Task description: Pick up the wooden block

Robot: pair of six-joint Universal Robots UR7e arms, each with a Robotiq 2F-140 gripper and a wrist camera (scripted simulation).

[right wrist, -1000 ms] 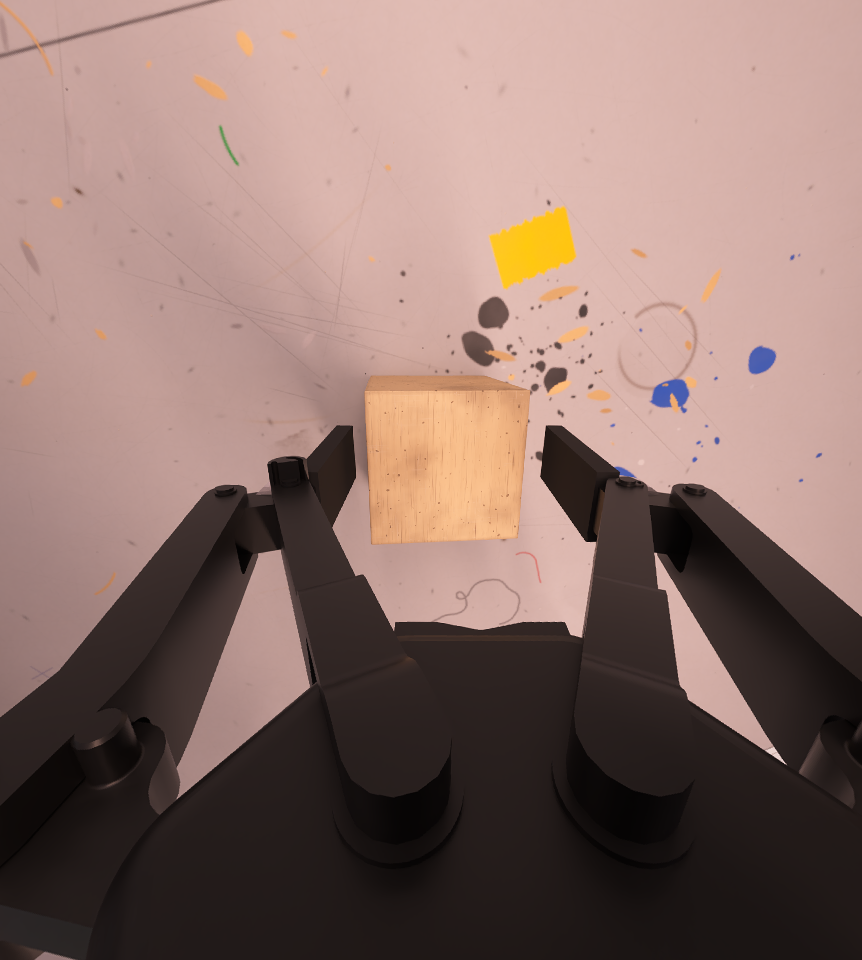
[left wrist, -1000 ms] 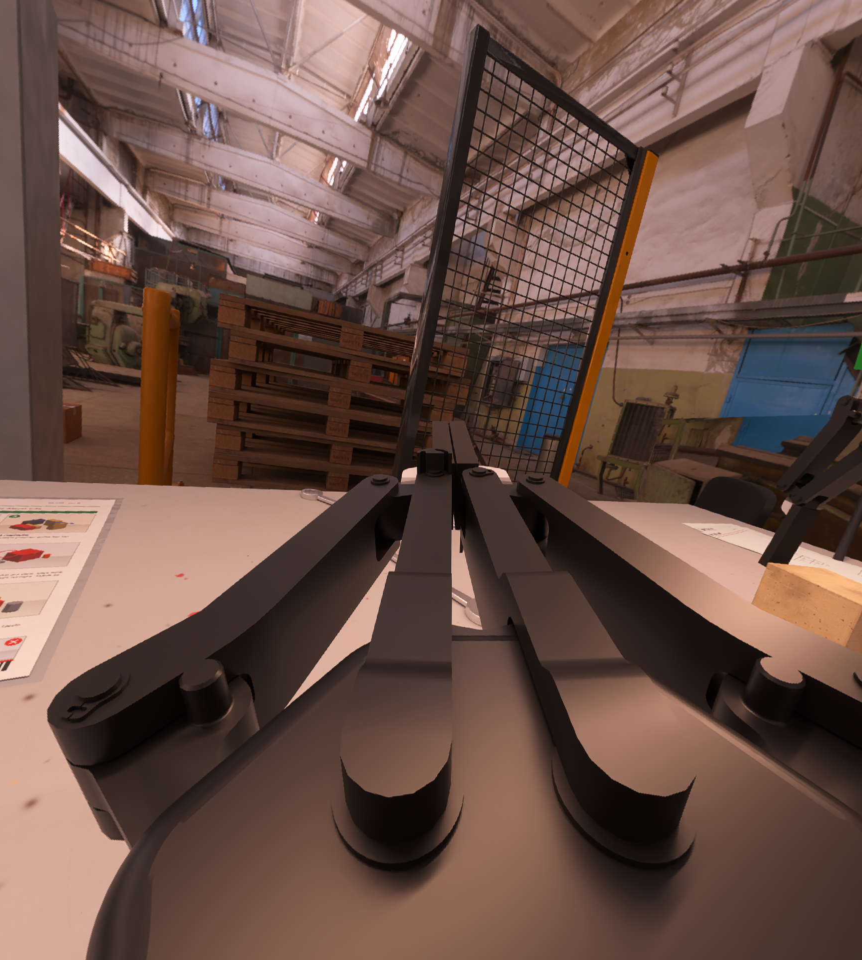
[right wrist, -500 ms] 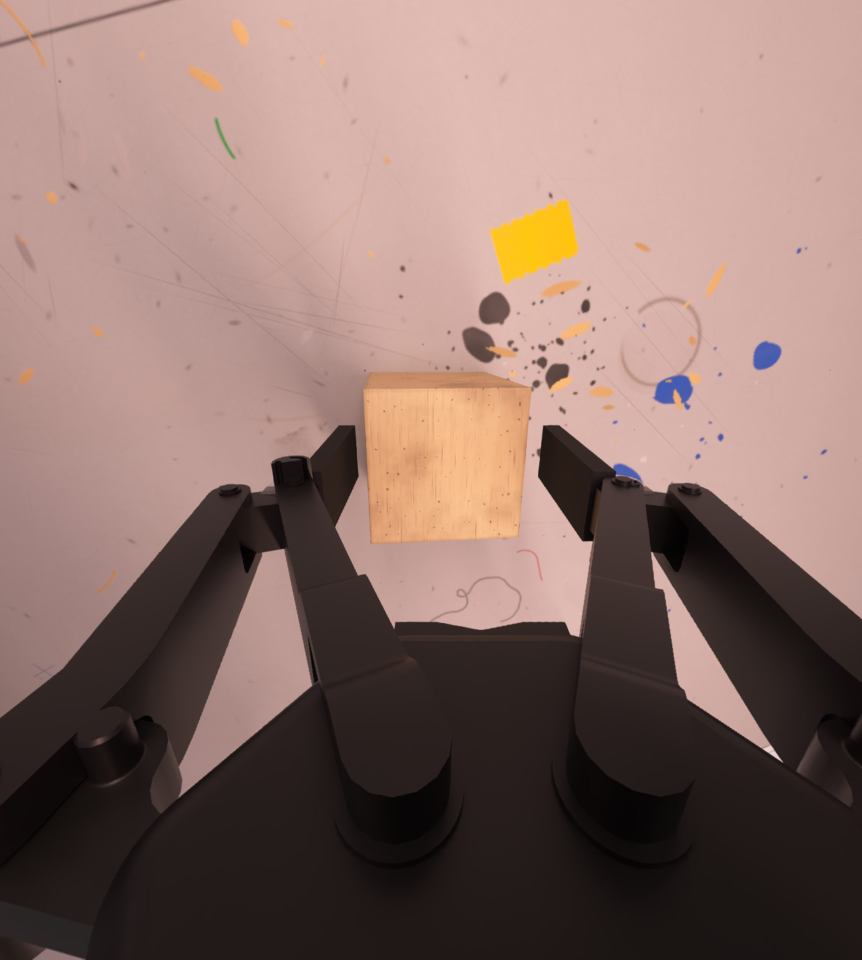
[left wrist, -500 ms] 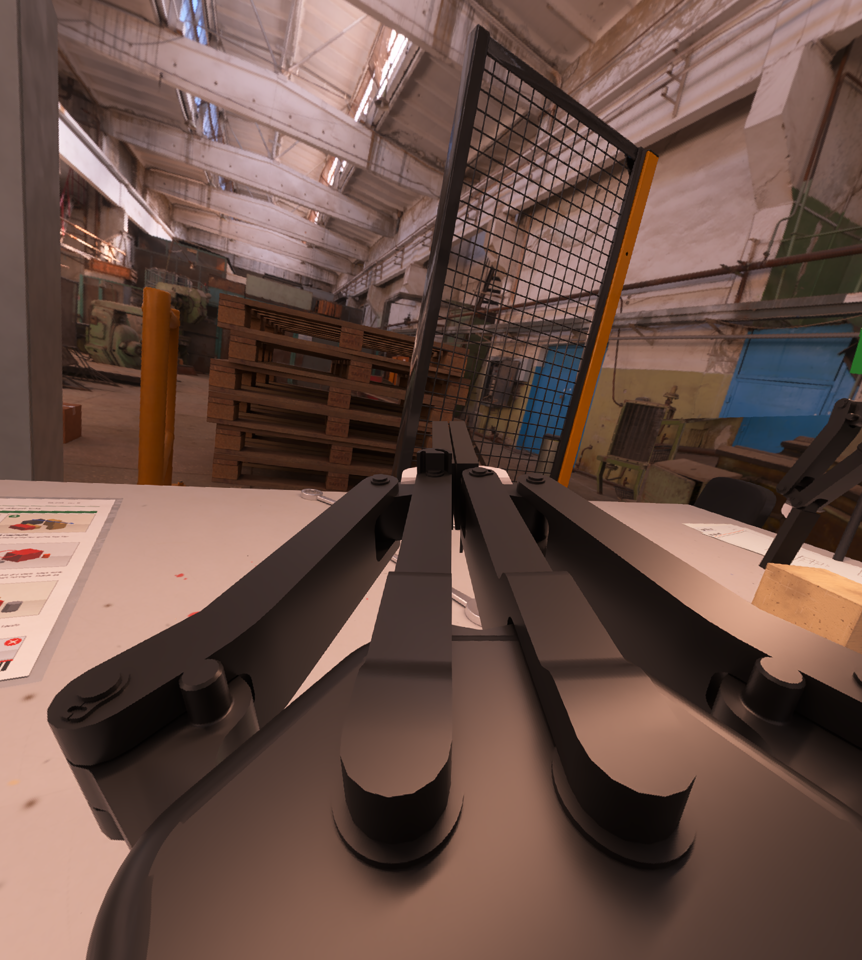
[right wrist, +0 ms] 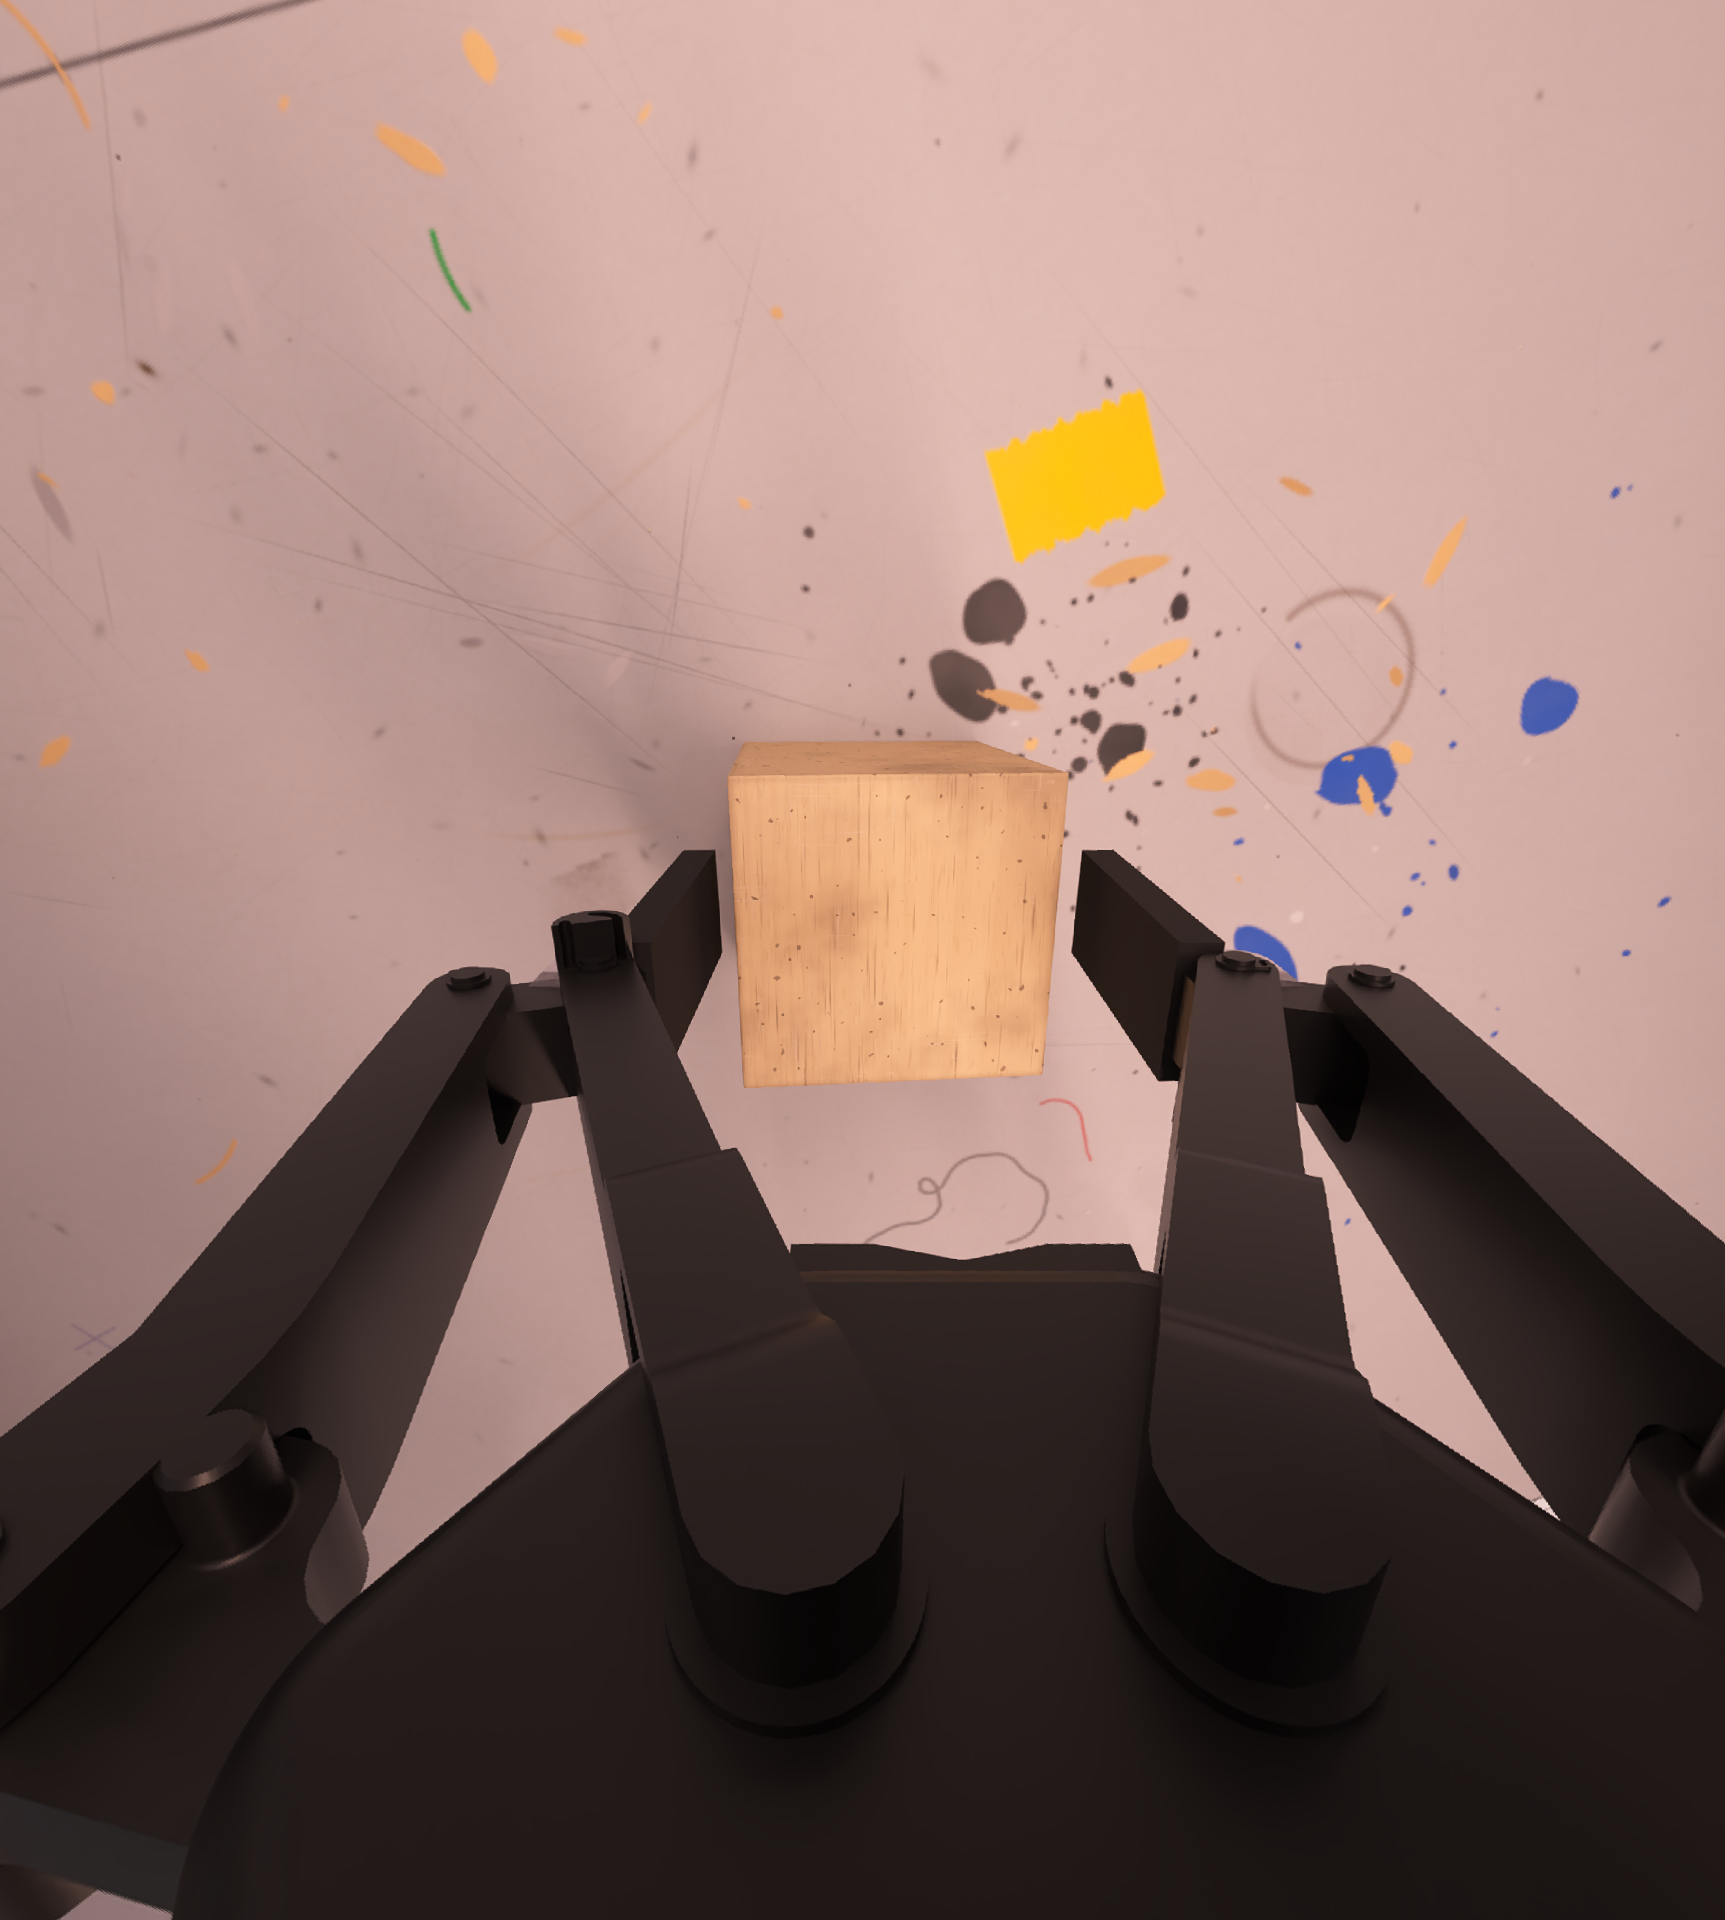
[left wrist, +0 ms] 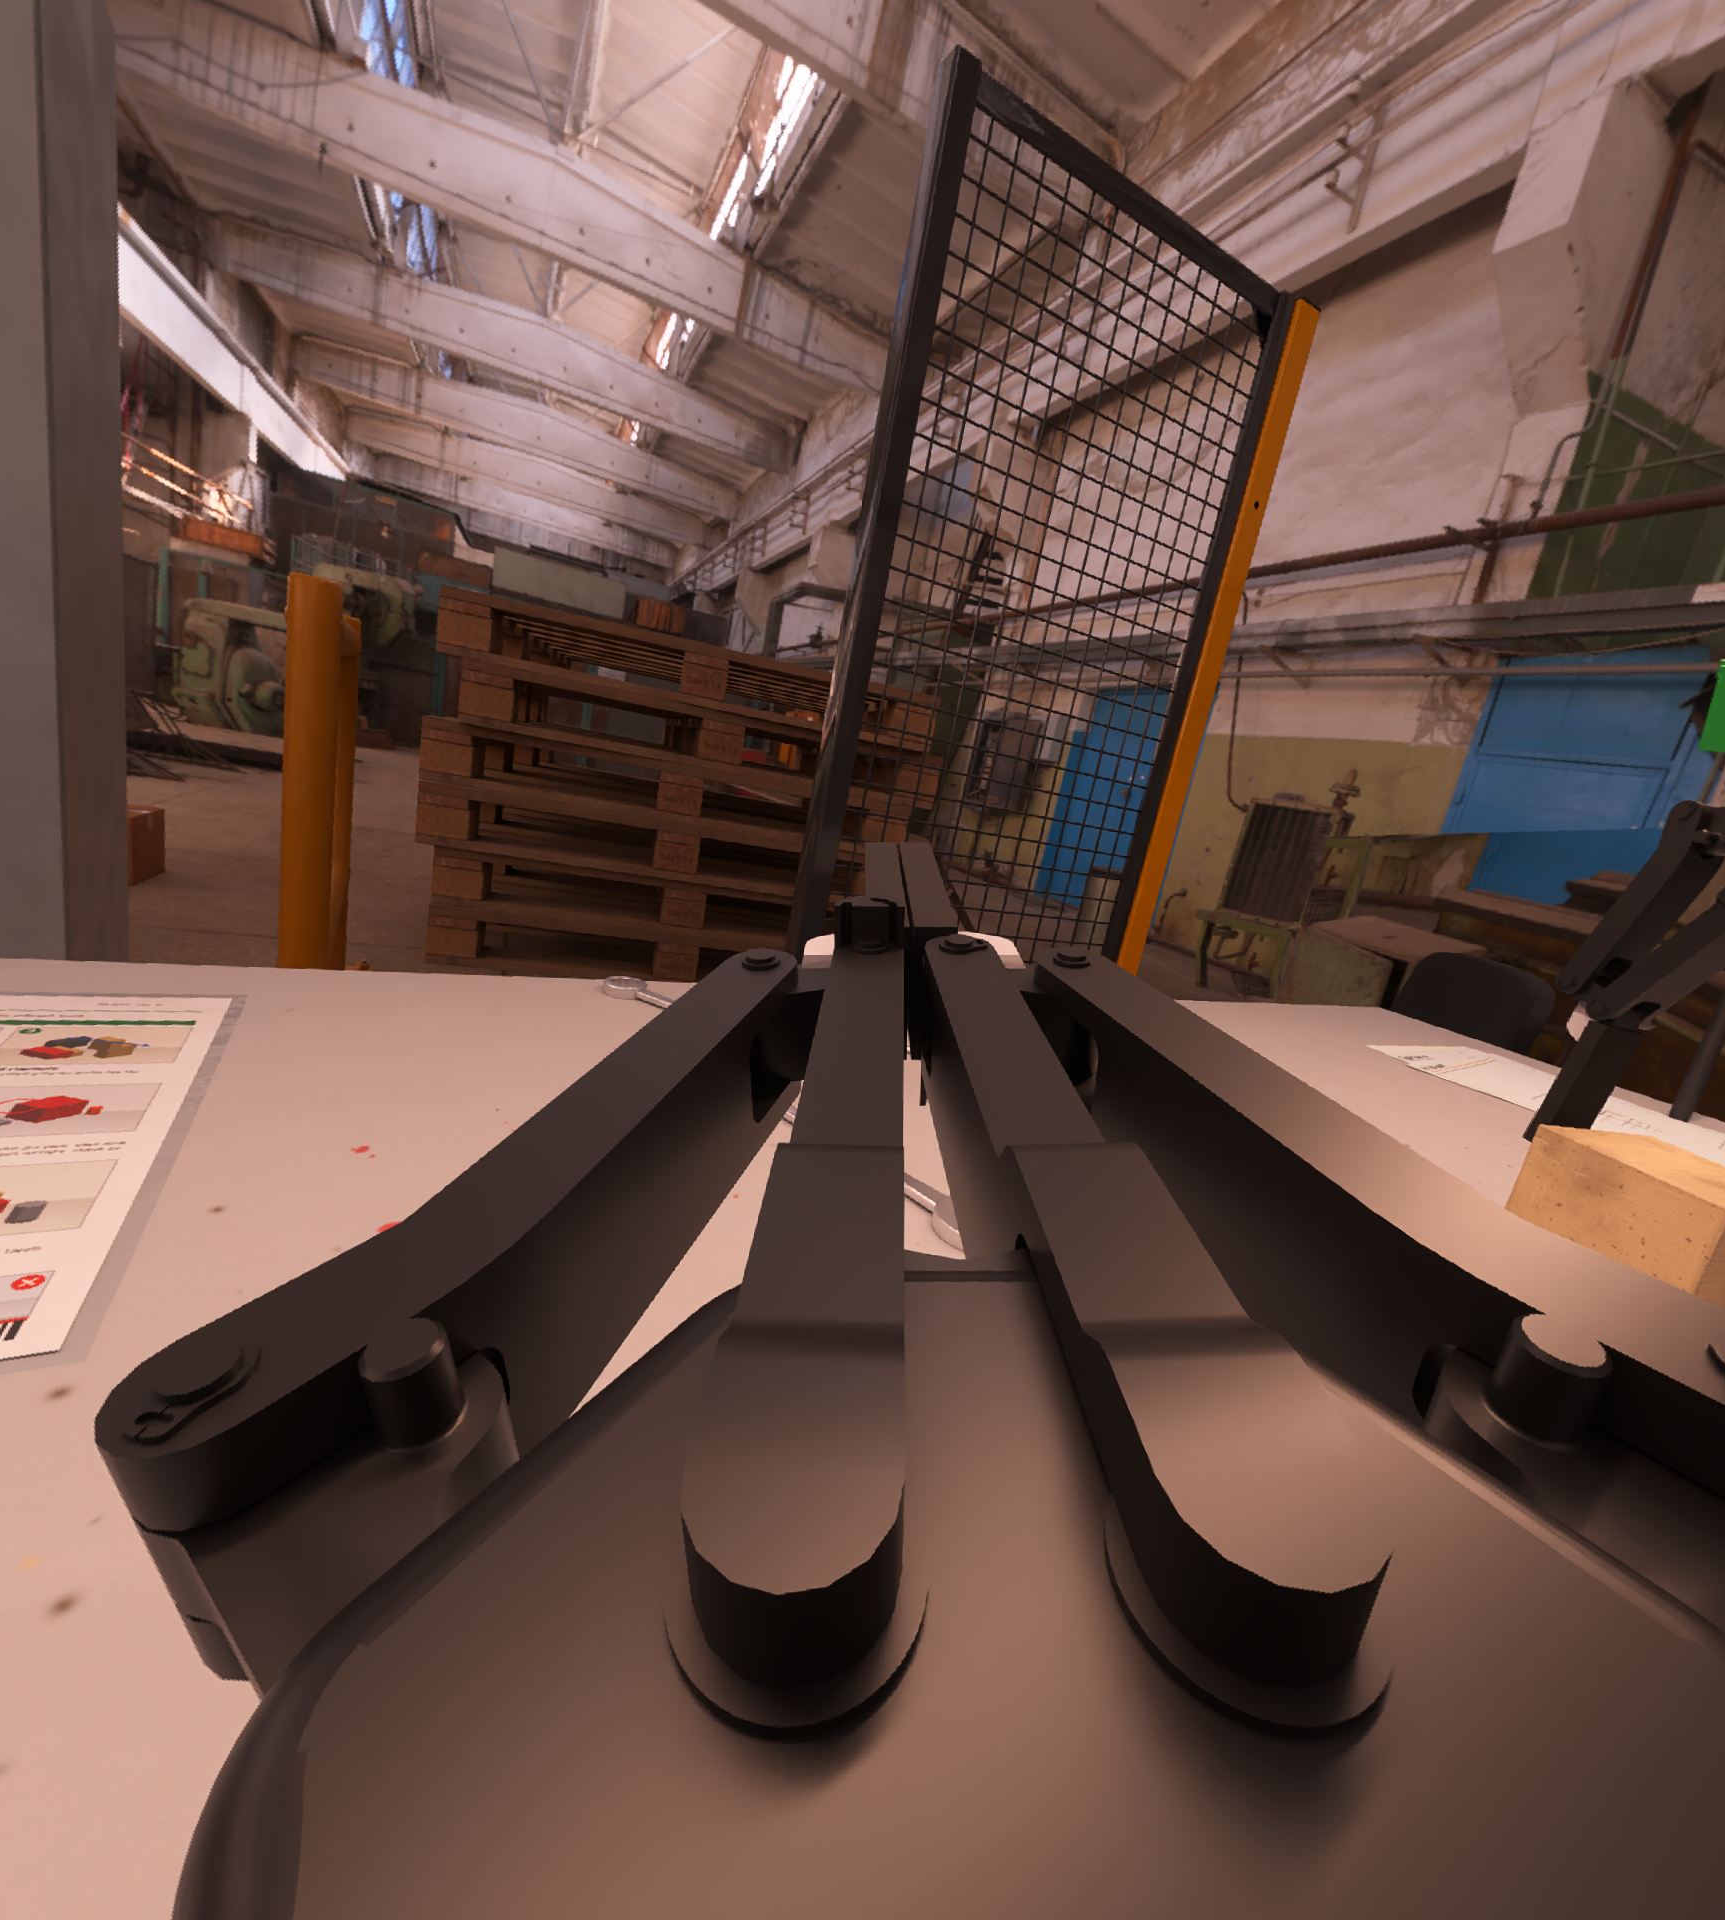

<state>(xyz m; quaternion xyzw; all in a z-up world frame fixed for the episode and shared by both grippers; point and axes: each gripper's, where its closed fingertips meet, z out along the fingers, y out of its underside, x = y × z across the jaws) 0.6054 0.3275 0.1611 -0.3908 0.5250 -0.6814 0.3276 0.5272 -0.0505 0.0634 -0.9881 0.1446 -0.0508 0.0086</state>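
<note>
The wooden block (right wrist: 894, 914) is a pale cube that rests on the pinkish table (right wrist: 318, 623). My right gripper (right wrist: 897, 935) points down over it with one finger on each side. The jaws are open, with only a thin gap between each pad and the block's side. The block also shows in the left wrist view (left wrist: 1658, 1210) at the far right, with a finger (left wrist: 1606, 1049) of the right gripper beside it. My left gripper (left wrist: 899, 883) is shut and empty, held low over the table, well to the left of the block.
An instruction sheet (left wrist: 16, 1164) lies on the table at the left and a white paper (left wrist: 1460, 1065) at the right. A wrench (left wrist: 634, 992) lies near the far edge. A mesh fence panel (left wrist: 1066, 499) stands behind the table. A yellow patch (right wrist: 1074, 473) marks the table beyond the block.
The right gripper's fingers have closed in a little toward the block's sides. The block and the left gripper have not moved.
</note>
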